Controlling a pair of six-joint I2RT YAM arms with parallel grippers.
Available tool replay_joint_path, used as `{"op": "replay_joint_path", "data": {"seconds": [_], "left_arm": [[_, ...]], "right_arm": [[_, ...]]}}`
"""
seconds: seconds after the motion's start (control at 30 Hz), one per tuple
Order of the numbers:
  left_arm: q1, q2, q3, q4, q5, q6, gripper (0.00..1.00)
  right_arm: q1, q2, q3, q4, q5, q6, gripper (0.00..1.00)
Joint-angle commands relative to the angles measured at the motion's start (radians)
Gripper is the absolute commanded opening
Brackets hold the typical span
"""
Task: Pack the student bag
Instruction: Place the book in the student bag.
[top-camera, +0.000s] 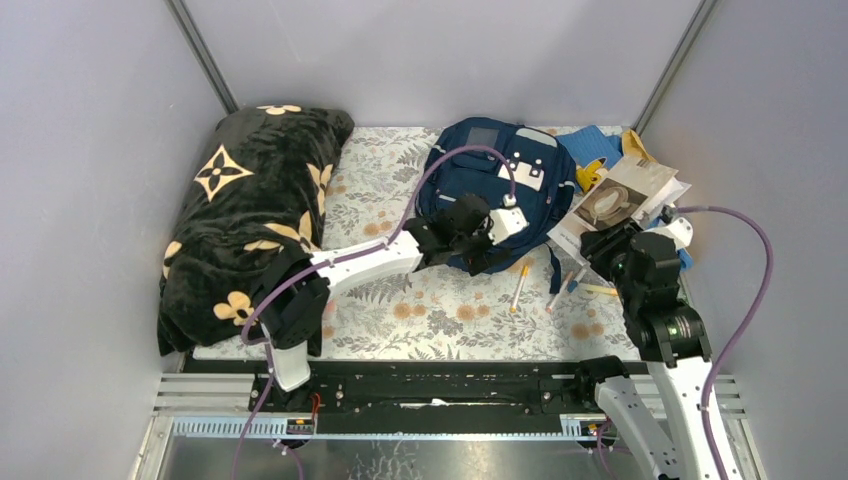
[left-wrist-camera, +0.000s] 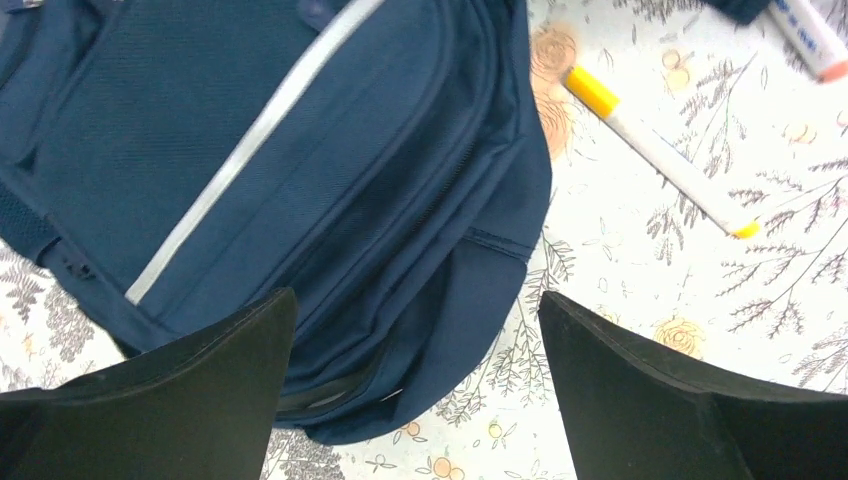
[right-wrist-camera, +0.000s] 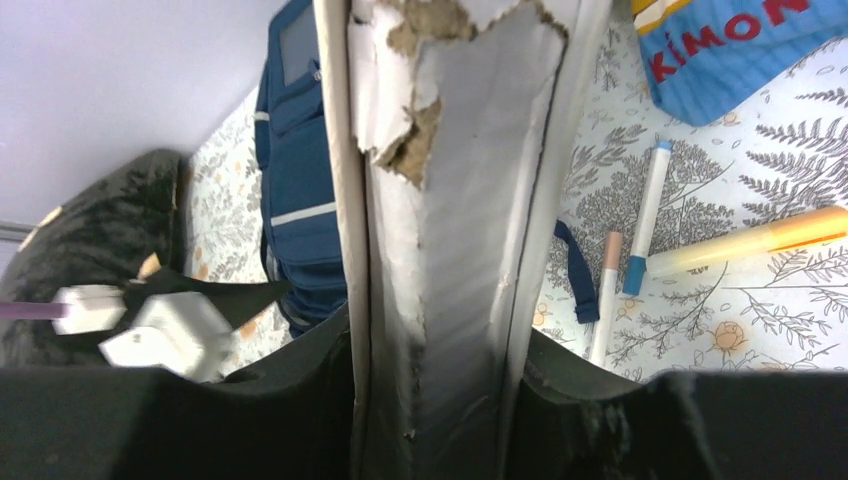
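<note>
The navy student bag (top-camera: 490, 170) lies flat at the back middle of the floral mat, its pale stripe showing in the left wrist view (left-wrist-camera: 300, 170). My left gripper (top-camera: 470, 245) hangs open over the bag's near edge, its jaws (left-wrist-camera: 415, 300) wide apart and empty, straddling the bag's corner. My right gripper (top-camera: 605, 240) is shut on a worn white book (top-camera: 622, 200), held edge-on with a torn spine (right-wrist-camera: 450, 200), just right of the bag (right-wrist-camera: 300, 190). The bag's opening is not visible.
A black blanket with tan flowers (top-camera: 250, 220) lies at the left. A light-blue cloth (top-camera: 590, 145) lies behind the book. Several markers lie on the mat: a yellow-capped one (left-wrist-camera: 655, 150), a blue one (right-wrist-camera: 645, 215), a pink one (right-wrist-camera: 605, 300) and a yellow highlighter (right-wrist-camera: 750, 240).
</note>
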Motion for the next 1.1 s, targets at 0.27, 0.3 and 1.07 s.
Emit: {"op": "replay_joint_path", "data": {"seconds": [0.27, 0.3, 1.07], "left_arm": [[-0.026, 0.115, -0.065, 0.286, -0.178, 0.124, 0.69], [-0.026, 0.117, -0.069, 0.315, -0.198, 0.112, 0.62], [0.226, 0.176, 0.290, 0.093, 0.077, -0.438, 0.00]], "right_arm": [[-0.002, -0.020, 0.004, 0.064, 0.099, -0.003, 0.30], [-0.003, -0.015, 0.004, 0.067, 0.091, -0.004, 0.29], [-0.002, 0.041, 0.079, 0.067, -0.175, -0.133, 0.30]]}}
